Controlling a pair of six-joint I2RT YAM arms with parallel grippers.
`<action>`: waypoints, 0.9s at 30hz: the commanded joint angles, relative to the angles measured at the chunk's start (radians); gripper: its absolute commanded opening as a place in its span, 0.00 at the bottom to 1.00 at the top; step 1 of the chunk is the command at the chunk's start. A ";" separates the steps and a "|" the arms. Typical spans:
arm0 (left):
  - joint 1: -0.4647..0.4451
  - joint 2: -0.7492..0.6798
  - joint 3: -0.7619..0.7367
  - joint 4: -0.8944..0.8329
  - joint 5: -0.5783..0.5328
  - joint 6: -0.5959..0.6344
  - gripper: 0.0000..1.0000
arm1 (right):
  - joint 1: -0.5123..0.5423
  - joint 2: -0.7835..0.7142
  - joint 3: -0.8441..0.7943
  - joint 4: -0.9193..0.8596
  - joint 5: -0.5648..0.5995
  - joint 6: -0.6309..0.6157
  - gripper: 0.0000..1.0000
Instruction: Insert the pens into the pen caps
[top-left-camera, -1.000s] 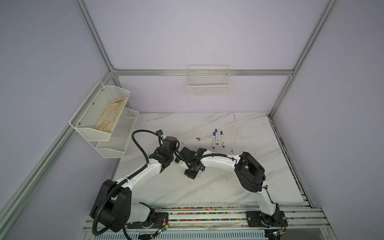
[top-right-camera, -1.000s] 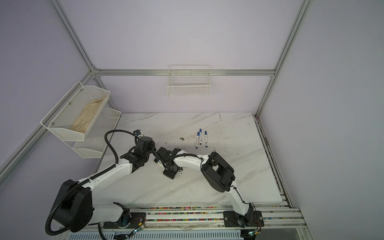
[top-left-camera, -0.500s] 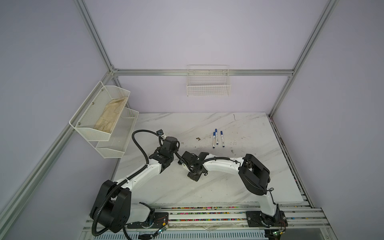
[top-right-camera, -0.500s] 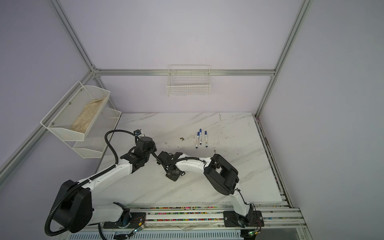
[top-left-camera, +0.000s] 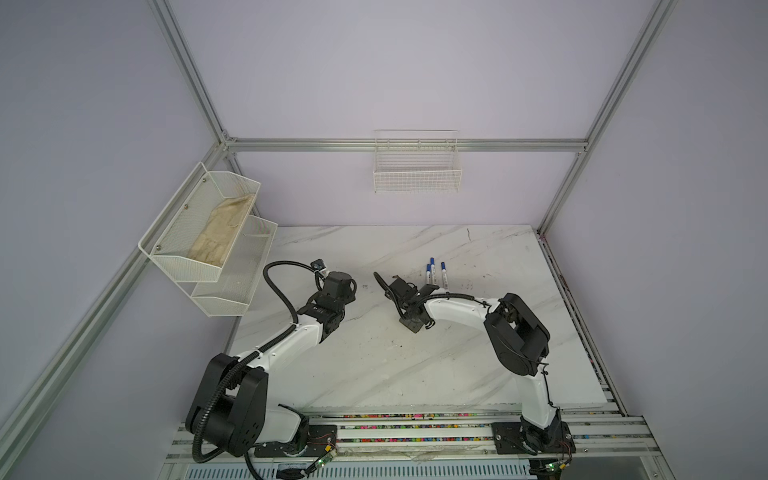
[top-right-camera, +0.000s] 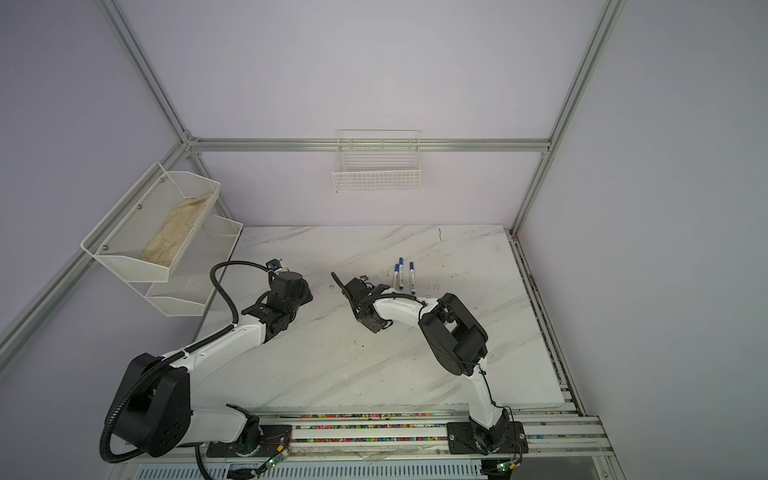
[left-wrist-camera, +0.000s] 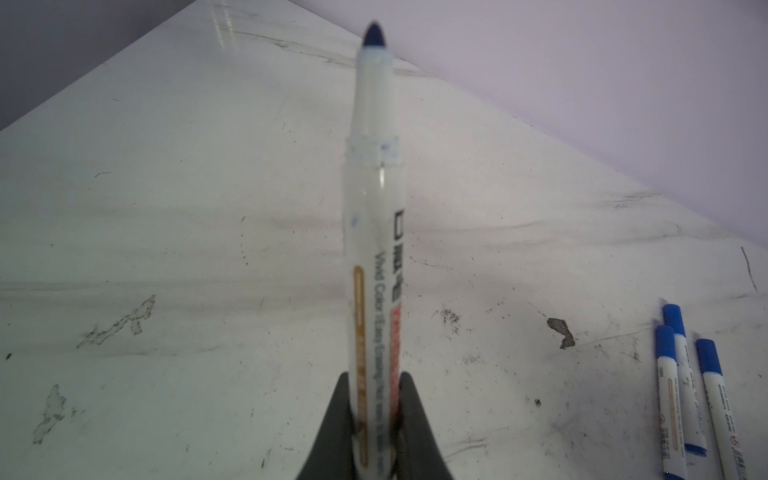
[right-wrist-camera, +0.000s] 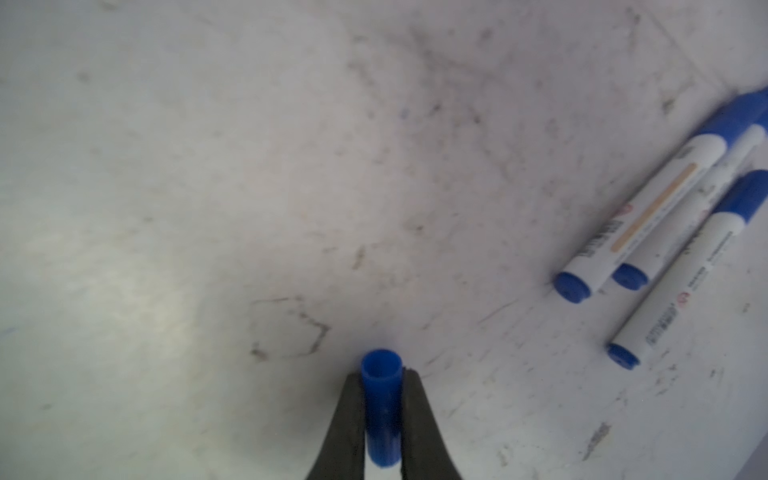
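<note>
So we've got the scuffed white marble desk (top-left-camera: 374, 374) filling most of the scene. Our left end effector (left-wrist-camera: 374, 399) is pinched tight round the lower barrel of a pen (left-wrist-camera: 374, 187), and our right end effector (right-wrist-camera: 381, 386) is clamped on a cap (right-wrist-camera: 381, 415), with the two well apart in both top views. Then three capped pens (top-left-camera: 433, 274) lie side by side on the desk toward the back, a bit right of the middle; two touch, the third sits just beside them. The held pen is uncapped, white with dark print, blue tip sticking out away from the fingers. The cap is blue, its open mouth poking out past the fingertips.
</note>
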 joint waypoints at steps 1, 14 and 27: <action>0.012 0.007 0.004 0.028 0.009 -0.019 0.00 | 0.005 0.050 -0.022 0.009 -0.012 -0.065 0.03; 0.012 0.070 0.056 0.012 0.053 -0.013 0.00 | -0.002 -0.057 -0.129 0.073 -0.202 0.098 0.37; 0.012 0.096 0.089 -0.003 0.084 -0.017 0.00 | -0.091 -0.162 -0.236 0.126 -0.264 0.225 0.39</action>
